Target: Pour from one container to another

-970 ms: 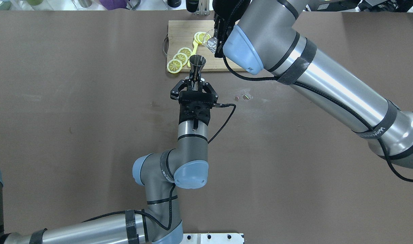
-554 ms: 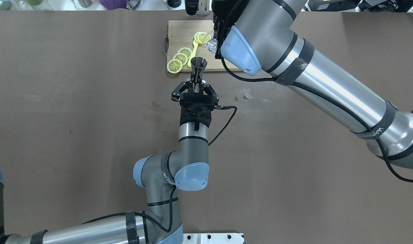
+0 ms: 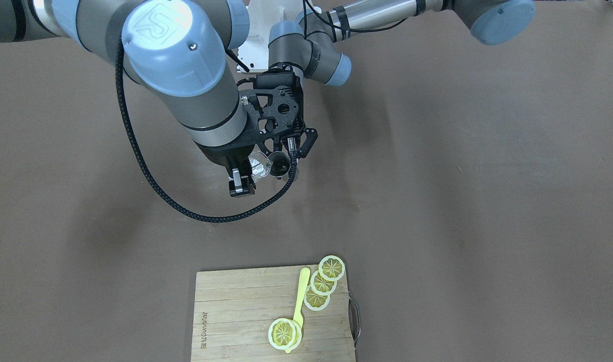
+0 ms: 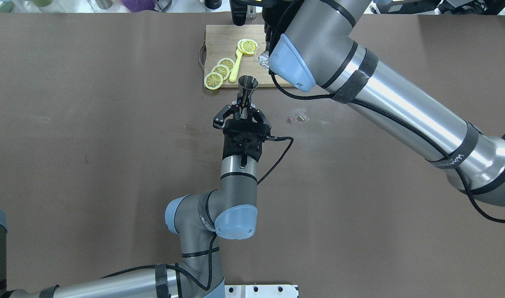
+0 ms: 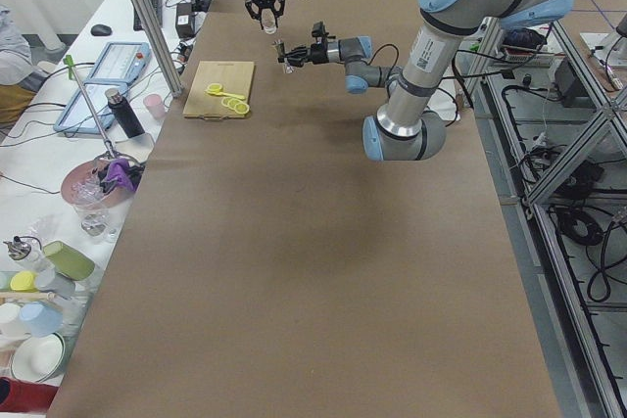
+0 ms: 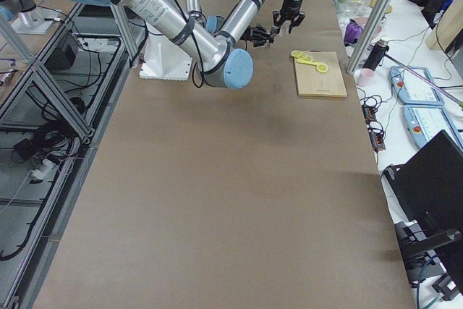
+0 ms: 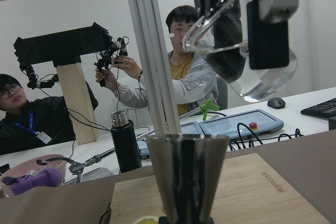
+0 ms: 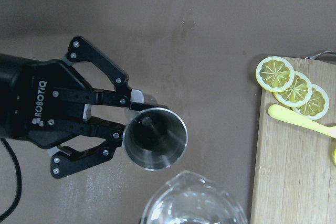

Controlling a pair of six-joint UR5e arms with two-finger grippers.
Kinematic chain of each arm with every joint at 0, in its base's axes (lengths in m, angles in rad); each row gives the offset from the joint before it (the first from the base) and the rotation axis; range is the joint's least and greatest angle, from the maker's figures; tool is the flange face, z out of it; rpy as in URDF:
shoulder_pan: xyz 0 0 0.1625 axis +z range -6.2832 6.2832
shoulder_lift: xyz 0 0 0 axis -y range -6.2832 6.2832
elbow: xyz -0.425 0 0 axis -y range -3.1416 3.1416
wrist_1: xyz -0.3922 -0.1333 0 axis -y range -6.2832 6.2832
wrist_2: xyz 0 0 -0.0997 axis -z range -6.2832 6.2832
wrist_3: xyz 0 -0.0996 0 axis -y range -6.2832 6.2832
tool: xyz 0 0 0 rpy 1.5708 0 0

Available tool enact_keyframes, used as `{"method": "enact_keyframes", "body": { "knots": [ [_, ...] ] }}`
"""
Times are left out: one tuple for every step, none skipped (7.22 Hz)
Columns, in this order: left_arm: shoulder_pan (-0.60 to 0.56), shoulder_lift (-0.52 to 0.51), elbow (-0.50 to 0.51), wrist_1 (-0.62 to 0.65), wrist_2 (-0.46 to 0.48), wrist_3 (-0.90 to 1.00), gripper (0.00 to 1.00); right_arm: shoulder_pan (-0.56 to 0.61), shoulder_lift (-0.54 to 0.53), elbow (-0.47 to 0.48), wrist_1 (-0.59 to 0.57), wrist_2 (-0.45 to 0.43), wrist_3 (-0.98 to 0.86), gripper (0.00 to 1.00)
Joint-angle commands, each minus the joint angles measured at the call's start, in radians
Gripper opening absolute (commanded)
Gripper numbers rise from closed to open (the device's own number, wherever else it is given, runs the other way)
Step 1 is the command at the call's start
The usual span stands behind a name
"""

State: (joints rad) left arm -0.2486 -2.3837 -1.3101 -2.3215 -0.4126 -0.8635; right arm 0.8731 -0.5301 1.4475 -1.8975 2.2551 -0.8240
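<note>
My left gripper (image 4: 245,108) is shut on the narrow waist of the steel jigger (image 4: 247,84) and holds it upright above the table, its open cone (image 8: 155,139) facing up. My right gripper (image 3: 246,176) is shut on the small clear glass (image 4: 262,58), held higher and tilted with its rim toward the jigger. In the left wrist view the glass (image 7: 241,40) hangs above and to the right of the jigger (image 7: 186,177). The right wrist view shows the glass rim (image 8: 191,203) just beside the jigger's mouth, not over it. No stream of liquid shows.
A wooden cutting board (image 4: 219,41) with lemon slices (image 4: 217,73) and a yellow spoon (image 4: 236,66) lies just beyond the jigger. Small wet spots (image 4: 299,118) mark the brown table. Bottles and cups line the far edge. Operators (image 7: 184,72) sit behind the table.
The left gripper barely moved and still holds the jigger. The right arm shifted a little and still holds the tilted glass.
</note>
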Motion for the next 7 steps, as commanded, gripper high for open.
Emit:
{"method": "enact_keyframes", "body": {
  "knots": [
    [0.0,0.0,0.0,-0.001,0.0,0.001,0.0,-0.011,0.002,-0.01,-0.017,-0.006,-0.001,0.0],
    [0.0,0.0,0.0,-0.002,0.0,0.001,0.0,-0.02,0.01,-0.01,-0.035,-0.018,-0.013,0.0],
    [0.0,0.0,0.0,-0.003,0.0,0.001,0.0,-0.026,0.016,-0.012,-0.047,-0.026,-0.015,0.0],
    [0.0,0.0,0.0,-0.003,0.0,0.001,0.0,-0.036,0.021,-0.012,-0.066,-0.04,-0.021,0.0],
    [0.0,0.0,0.002,-0.003,0.0,0.003,0.0,-0.042,0.025,-0.012,-0.089,-0.049,-0.03,0.0],
    [0.0,0.001,0.002,-0.003,0.0,0.011,0.0,-0.046,0.035,-0.012,-0.106,-0.058,-0.036,0.0],
    [0.0,0.001,0.002,-0.003,0.0,0.023,0.0,-0.049,0.042,-0.013,-0.132,-0.063,-0.049,0.0]
  ]
}}
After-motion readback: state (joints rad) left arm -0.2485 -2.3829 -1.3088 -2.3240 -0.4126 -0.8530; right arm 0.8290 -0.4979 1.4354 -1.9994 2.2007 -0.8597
